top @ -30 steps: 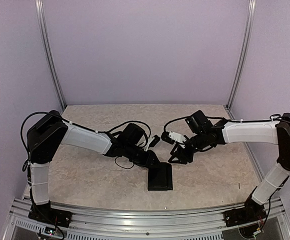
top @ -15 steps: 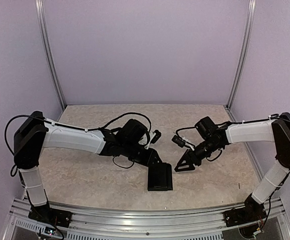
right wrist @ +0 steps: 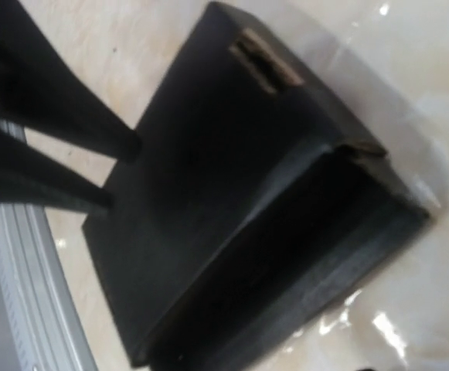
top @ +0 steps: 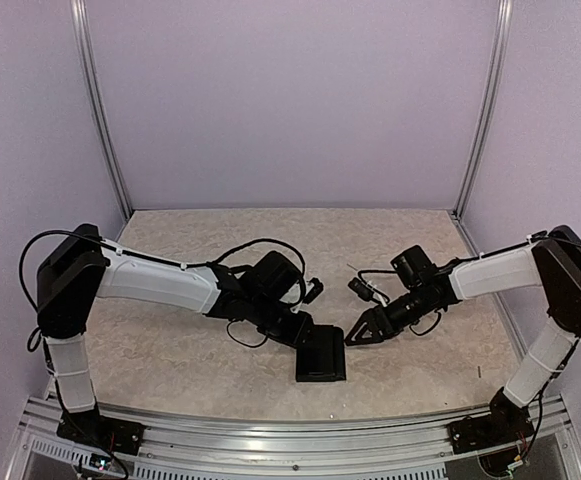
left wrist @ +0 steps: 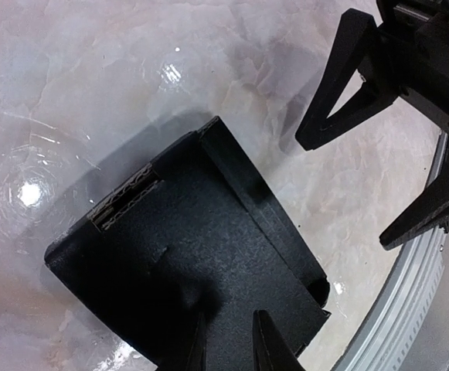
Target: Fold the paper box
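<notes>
The paper box [top: 321, 358] is a matte black, slim cardboard shape lying on the marbled table near the front middle. In the left wrist view the paper box [left wrist: 209, 247] shows a flat top panel with a raised side wall along its right. My left gripper [left wrist: 228, 315] hovers at the box's far-left corner with its jaws a little apart over the panel and nothing between them. My right gripper [top: 354, 335] stands open just right of the box's far-right corner, its fingers [left wrist: 340, 93] spread wide. The right wrist view is filled by the box [right wrist: 232, 178] and its open side; its own fingers show at the upper left.
An aluminium rail [top: 290, 440] runs along the table's near edge, close in front of the box [left wrist: 433, 309]. Purple walls with metal posts [top: 100, 110] enclose the back and sides. A loose black cable [top: 245, 335] loops under the left arm.
My right gripper has dropped lower, come in toward the box's right corner and opened wider. My left gripper has shifted slightly at the box's far-left corner. The box stays in place.
</notes>
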